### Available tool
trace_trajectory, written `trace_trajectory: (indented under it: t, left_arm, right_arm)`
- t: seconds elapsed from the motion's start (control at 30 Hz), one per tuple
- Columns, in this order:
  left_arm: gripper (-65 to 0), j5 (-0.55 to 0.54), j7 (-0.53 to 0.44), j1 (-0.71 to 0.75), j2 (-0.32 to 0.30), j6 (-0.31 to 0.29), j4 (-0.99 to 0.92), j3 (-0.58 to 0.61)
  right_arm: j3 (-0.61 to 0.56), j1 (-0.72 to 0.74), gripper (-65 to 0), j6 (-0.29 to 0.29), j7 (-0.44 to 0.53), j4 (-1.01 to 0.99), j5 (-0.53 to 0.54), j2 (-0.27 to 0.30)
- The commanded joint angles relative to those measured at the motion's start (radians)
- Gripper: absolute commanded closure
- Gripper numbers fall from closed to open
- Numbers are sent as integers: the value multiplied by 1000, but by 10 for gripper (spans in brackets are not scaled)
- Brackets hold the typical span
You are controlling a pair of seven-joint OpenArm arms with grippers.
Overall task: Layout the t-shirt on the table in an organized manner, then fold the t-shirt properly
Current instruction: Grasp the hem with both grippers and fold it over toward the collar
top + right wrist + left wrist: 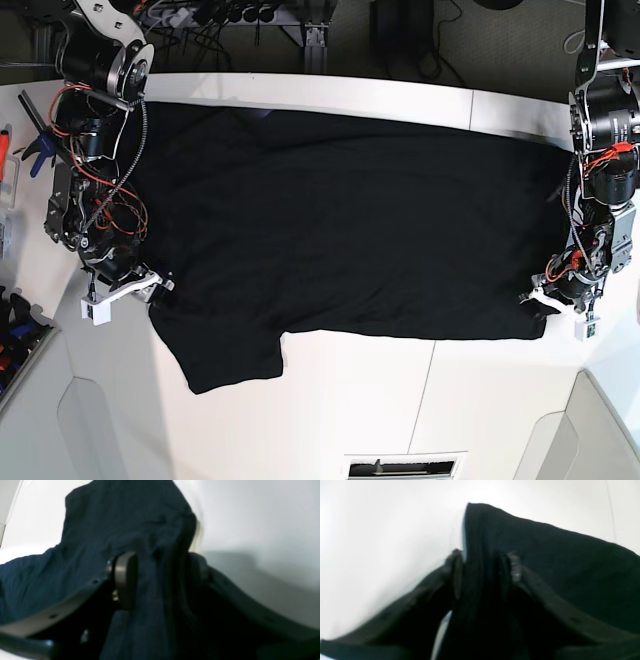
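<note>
T-shirt (350, 230) lay spread black across the table (350, 390), no print or writing visible; the left gripper (482, 565) and right gripper (160, 577) each stood open around an edge.

blue-handled tool (38, 152) at left edge; dark cables (215, 15) behind, top.

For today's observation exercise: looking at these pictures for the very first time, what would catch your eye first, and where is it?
The big black t-shirt dominates, spread wide across the white table with one sleeve hanging toward the near edge. At either end a wired robot arm bends down to it: the right claw at the sleeve side and the left claw at the opposite corner. Each wrist view shows dark cloth bunched between the claw's pads.
</note>
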Motion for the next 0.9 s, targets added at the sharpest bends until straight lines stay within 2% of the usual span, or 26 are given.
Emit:
trace_trajectory:
  t: [0.0, 0.07, 0.1, 0.17, 0.2, 0.23, 0.3, 0.43, 0.57, 0.63, 0.73, 0.87]
  left_arm:
    - [-183, 6, 15, -23, -8, 0, 7, -2]
    - [-111, 6, 12, -23, -10, 6, 7, -2]
    - [-73, 6, 11, -23, -11, 16, 7, -2]
    - [-7, 7, -3, -23, -14, 27, 7, -2]
    - [0, 7, -11, -24, -16, 26, 7, -2]
    - [0, 7, -15, -25, -18, 25, 7, -2]
    - [0, 6, -17, -33, -23, -6, 8, -2]
    - [0, -41, -10, -42, -54, -266, 30, -2]
    - [0, -179, 80, -32, -93, -272, 86, -2]
    - [0, -240, 130, -10, -120, -272, 126, -2]
    - [0, -304, 201, 45, -165, -272, 204, -2]
    - [0, -372, 236, 139, -229, -272, 322, -2]
  right_arm:
    - [-2, 24, -308, 7, -7, 11, -3, 8]
    - [-2, 24, -297, 8, -7, 11, -3, 8]
    - [-2, 24, -264, 13, -6, 11, -3, 8]
    - [-2, 24, -128, 47, -3, 11, -3, 10]
    - [-2, 25, -38, 53, -3, 12, -2, 10]
    - [-2, 26, 0, 53, -3, 13, -2, 11]
    - [-2, 26, 0, 52, 10, 23, 17, 11]
    - [-2, 21, 0, 52, -8, 80, 19, 11]
    - [-2, 19, 0, 52, -100, 165, 29, 16]
    - [-2, 0, 0, 53, -147, 221, 68, 26]
    - [-2, -55, 0, 53, -177, 311, 109, 49]
    - [-2, -145, 0, 53, -182, 417, 146, 85]
